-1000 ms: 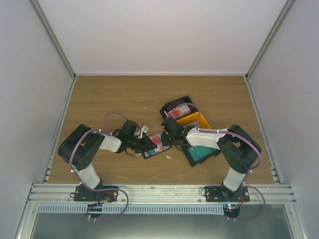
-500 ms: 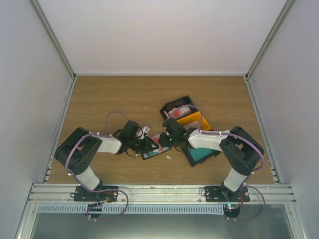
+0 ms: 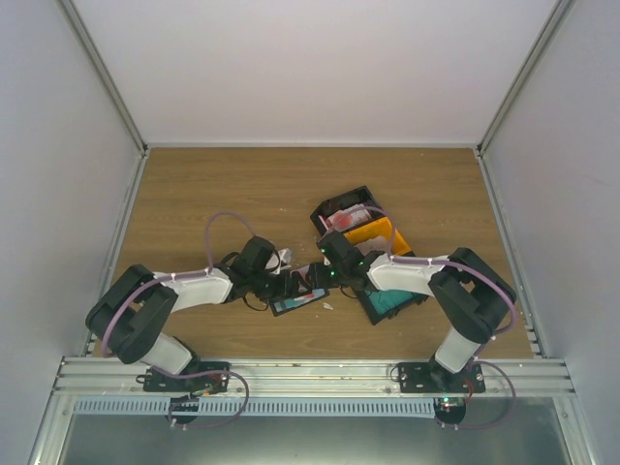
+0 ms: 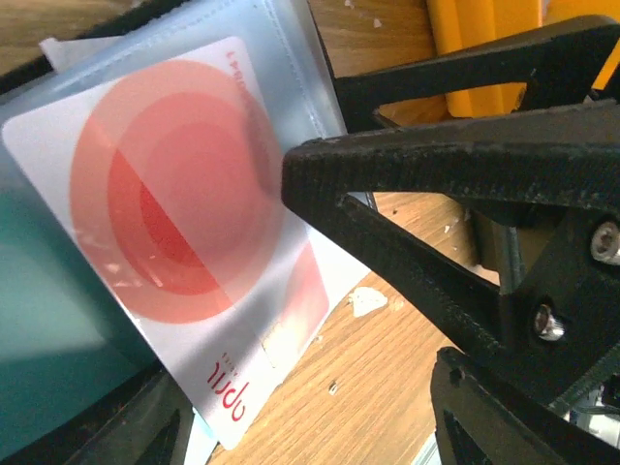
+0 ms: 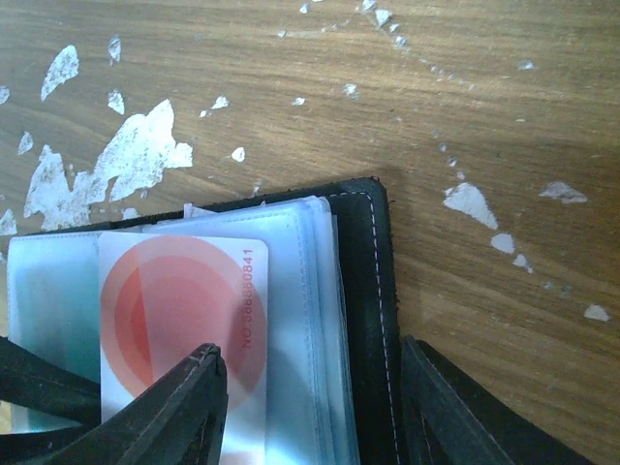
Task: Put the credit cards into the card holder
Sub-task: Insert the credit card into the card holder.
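The card holder (image 3: pixel 294 300) lies open on the wood between both arms, its black edge (image 5: pixel 370 291) and pale pockets showing. A white credit card with red circles (image 4: pixel 174 194) sits part-way in a pocket, its printed end sticking out. A teal card (image 4: pixel 44 329) lies in the pocket beside it. My left gripper (image 4: pixel 320 431) is open, the card's free end lying loose between its fingers. My right gripper (image 5: pixel 310 412) is open too, one finger (image 5: pixel 179 407) over the red card (image 5: pixel 184 300), the other past the holder's black edge.
A black tray (image 3: pixel 344 206) with cards, an orange tray (image 3: pixel 376 232) and a black tray holding teal cards (image 3: pixel 392 302) stand just right of the holder. White scraps (image 5: pixel 136 155) dot the wood. Metal side walls and a front rail (image 3: pixel 310 373) bound the table.
My left jaws have opened and let go of the red card, which now stays in the pocket. The left gripper has risen and shifted slightly. The right jaws widened over the holder.
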Tool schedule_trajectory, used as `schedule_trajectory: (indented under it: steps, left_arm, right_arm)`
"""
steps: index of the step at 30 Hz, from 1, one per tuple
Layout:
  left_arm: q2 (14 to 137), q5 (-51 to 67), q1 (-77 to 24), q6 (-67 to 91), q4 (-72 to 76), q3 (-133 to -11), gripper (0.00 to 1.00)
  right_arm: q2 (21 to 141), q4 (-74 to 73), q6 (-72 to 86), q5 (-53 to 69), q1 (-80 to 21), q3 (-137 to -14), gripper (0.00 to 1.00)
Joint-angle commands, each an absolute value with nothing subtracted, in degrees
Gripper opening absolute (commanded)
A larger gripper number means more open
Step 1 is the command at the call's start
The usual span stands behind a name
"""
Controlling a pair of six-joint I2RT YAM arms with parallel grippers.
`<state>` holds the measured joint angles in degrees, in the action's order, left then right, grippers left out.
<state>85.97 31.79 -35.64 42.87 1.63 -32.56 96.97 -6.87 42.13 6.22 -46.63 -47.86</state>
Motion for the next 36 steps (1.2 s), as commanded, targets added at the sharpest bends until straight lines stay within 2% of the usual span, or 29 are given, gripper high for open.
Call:
schedule_trajectory:
  steps: [1, 11, 18, 26, 32, 36]
  left_arm:
    - [83.05, 27.7, -35.96, 42.76, -4.61, -31.95, 0.7]
    - [84.05, 25.48, -36.24, 42.5, -5.48, -32.14, 0.7]
    - [86.2, 25.24, -38.39, 40.21, -5.58, -34.26, 0.6]
    - [88.36, 23.14, -41.02, 38.94, -5.63, -36.8, 0.54]
    - [87.3, 20.24, -41.31, 38.3, -6.99, -37.57, 0.54]
    - [84.77, 19.54, -41.4, 38.28, -9.73, -37.57, 0.6]
  right_arm:
    - [97.5, -9.73, 42.98, 9.78, -47.46, -45.38, 0.49]
    - [97.34, -8.72, 42.32, 11.24, -47.37, -44.77, 0.49]
    - [97.46, -7.21, 41.85, 13.13, -47.4, -44.59, 0.46]
    - [97.13, -6.49, 41.92, 13.61, -47.5, -44.52, 0.46]
    - [95.42, -8.45, 42.87, 9.44, -47.49, -44.33, 0.47]
    - [93.2, -11.72, 43.5, 4.59, -47.5, -45.25, 0.52]
